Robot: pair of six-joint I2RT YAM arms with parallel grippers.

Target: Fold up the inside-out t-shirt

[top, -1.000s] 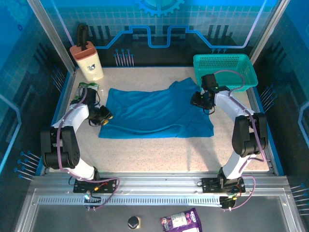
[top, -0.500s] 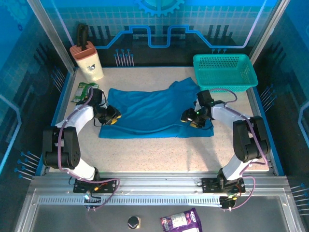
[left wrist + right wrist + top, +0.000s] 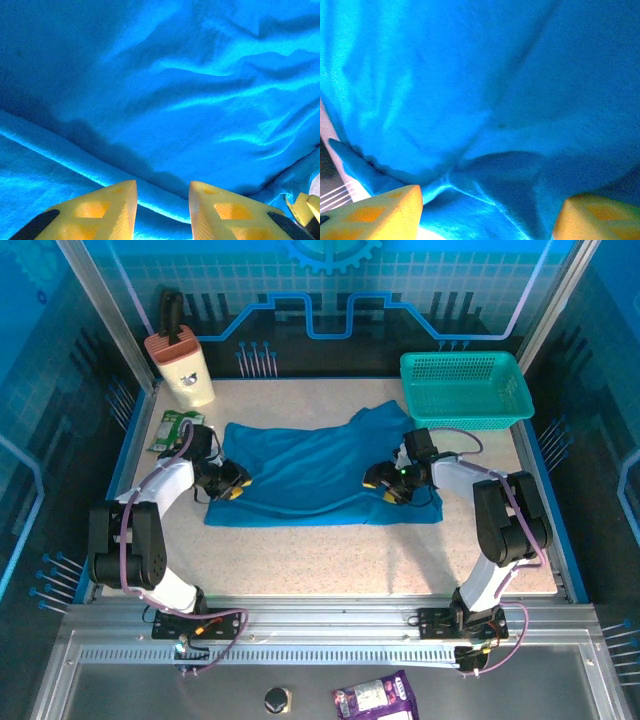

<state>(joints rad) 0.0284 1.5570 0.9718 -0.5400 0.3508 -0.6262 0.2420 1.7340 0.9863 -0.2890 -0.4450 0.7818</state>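
Passing beige holder (image 3: 185, 368) and green packet (image 3: 175, 428) far left, finding left claw (image 3: 238, 486) narrowly parted at the edge of the wrinkled blue t-shirt (image 3: 310, 470) lying spread across the counter (image 3: 330, 550), right claw (image 3: 378, 483) gaping empty over its right side, teal basket (image 3: 460, 356) sitting behind.

I am looking down my right end effector (image 3: 490, 220) at close range. Its two yellow fingers (image 3: 380, 215) sit in the bottom corners, spread wide apart. Soft blue t-shirt (image 3: 485, 90) cloth covers nearly everything beyond them. A dark crease runs diagonally down from the top right. Near the bottom centre a darker flap of cloth overlaps a brighter fold. At the left edge I can see a thin pale strip of counter (image 3: 327, 122).
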